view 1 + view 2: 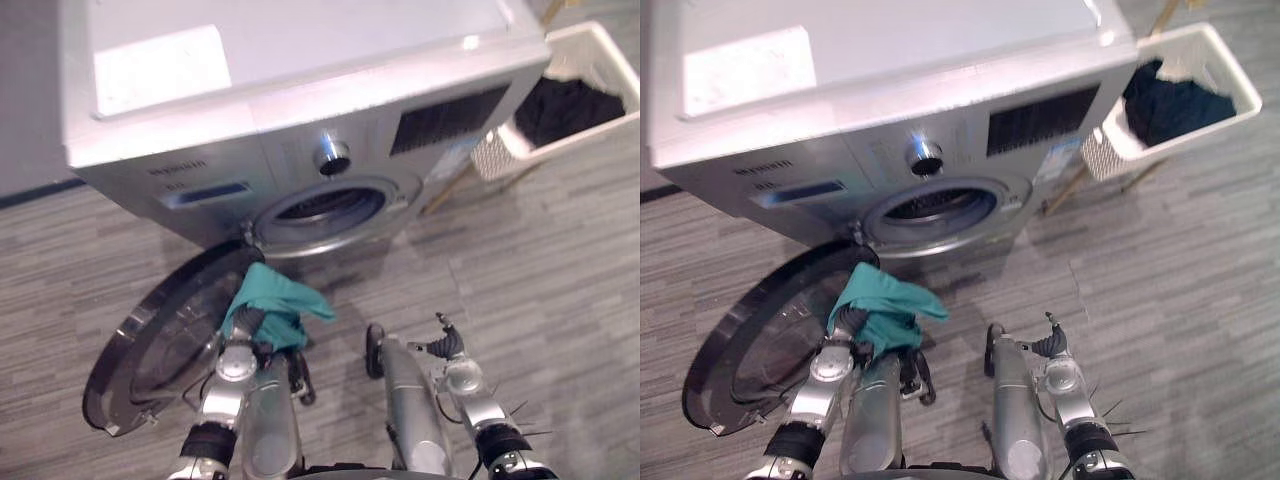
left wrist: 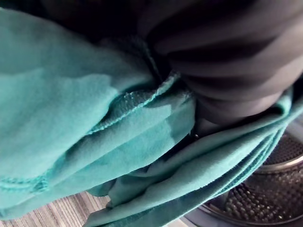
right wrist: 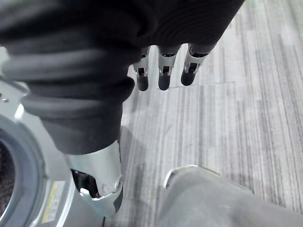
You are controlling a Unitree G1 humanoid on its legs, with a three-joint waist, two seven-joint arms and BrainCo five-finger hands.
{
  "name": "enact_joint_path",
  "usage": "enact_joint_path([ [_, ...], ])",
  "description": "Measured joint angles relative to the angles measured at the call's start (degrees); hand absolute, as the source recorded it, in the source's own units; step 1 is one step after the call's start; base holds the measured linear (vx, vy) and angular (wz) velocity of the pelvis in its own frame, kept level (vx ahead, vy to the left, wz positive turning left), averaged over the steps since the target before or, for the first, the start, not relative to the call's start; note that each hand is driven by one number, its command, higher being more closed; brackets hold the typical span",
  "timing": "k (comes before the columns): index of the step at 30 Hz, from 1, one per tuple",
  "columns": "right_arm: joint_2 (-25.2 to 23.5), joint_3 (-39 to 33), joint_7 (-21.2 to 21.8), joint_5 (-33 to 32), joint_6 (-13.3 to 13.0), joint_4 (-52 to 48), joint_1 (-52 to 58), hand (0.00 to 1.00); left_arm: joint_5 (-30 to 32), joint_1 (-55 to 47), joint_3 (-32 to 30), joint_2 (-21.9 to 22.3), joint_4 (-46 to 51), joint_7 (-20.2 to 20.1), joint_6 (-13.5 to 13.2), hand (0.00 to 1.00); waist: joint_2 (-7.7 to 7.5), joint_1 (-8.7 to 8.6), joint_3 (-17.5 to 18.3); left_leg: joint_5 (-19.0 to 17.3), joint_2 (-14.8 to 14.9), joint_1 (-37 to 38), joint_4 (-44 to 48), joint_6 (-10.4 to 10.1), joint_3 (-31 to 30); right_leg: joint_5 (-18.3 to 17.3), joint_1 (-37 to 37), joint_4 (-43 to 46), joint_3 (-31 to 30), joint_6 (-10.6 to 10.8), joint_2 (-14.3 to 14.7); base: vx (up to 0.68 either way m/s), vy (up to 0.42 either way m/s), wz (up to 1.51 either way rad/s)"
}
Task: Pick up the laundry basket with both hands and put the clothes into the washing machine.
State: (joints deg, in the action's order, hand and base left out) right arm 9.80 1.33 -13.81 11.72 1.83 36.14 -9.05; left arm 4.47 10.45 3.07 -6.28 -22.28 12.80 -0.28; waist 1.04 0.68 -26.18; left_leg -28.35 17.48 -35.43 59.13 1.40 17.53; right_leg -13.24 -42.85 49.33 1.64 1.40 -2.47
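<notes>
Left hand: raised in front of the washing machine, wrapped in a teal garment. The cloth hides most of the fingers, but the grip is clenched.
Teal garment: soft knit with stitched hems, bunched in thick folds over the hand. One flap trails toward the robot's right, and there is no clear long axis.
Key relation: the drum opening lies straight ahead of the garment and a little to the right, near but not touching. The left hand is the nearer one.
Door: swung wide to the robot's left, beneath and beside the left hand.
Right hand: low over the floor, fingers straight and relaxed, holding nothing.
Laundry basket: white, beside the machine's right corner and well apart from both hands, with dark clothes inside.
Judgement: the next move looks like a short forward reach into the drum. The trailing flap may catch on the rim.
</notes>
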Motion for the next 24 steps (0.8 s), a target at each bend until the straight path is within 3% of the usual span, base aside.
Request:
enact_joint_path([
  [7,-1.31,-2.9,-3.35,-0.66,-0.15,-16.36,-2.57,0.0,-1.54,14.61,1.05,-0.19,6.51,4.58,0.16,1.0,-0.52,-0.12,-3.07,-4.61,4.63,-21.1,18.26,-0.25,-3.33,-4.0,-22.37,18.34,0.85,-1.06,-0.08,-0.12,-0.072,-0.1],
  [10,-2.96,-4.57,-4.91,-1.7,-0.56,-22.46,-2.55,0.0,-1.38,21.53,1.03,-4.32,11.09,6.84,1.35,1.0,-0.98,-0.71,-4.23,-5.6,5.57,-28.22,23.94,-0.68,-5.81,-5.44,-28.92,24.15,1.98,-1.96,-0.54,-0.07,-0.088,0.05],
  [16,-3.74,-6.35,-6.29,-2.12,-3.98,-27.92,-2.57,0.0,6.6,38.59,1.58,-14.32,16.66,13.13,3.23,1.0,-1.65,-2.04,-4.65,-5.67,5.49,-36.85,29.05,-0.77,-9.08,-6.72,-36.42,30.0,3.58,-3.41,-1.71,-0.06,-0.085,0.14],
  [19,-3.76,-6.39,-7.17,-2.13,-5.73,-28.59,-2.59,0.0,11.47,47.12,3.84,-18.08,17.09,17.39,6.17,1.0,-2.16,-2.61,-4.92,-5.56,5.48,-38.91,29.58,-0.93,-9.68,-6.83,-38.17,30.65,3.97,-3.64,-1.89,-0.02,-0.051,0.05],
  [24,-3.73,-6.32,-7.6,-2.19,-9.13,-28.77,-2.96,0.0,17.64,59.14,6.24,-19.45,11.27,22.46,10.99,1.0,-3.49,-3.18,-5.41,-5.25,5.48,-42.05,29.6,-1.44,-10.44,-6.55,-40.71,30.57,4.67,-4.1,-1.9,0.0,-0.016,0.0],
])
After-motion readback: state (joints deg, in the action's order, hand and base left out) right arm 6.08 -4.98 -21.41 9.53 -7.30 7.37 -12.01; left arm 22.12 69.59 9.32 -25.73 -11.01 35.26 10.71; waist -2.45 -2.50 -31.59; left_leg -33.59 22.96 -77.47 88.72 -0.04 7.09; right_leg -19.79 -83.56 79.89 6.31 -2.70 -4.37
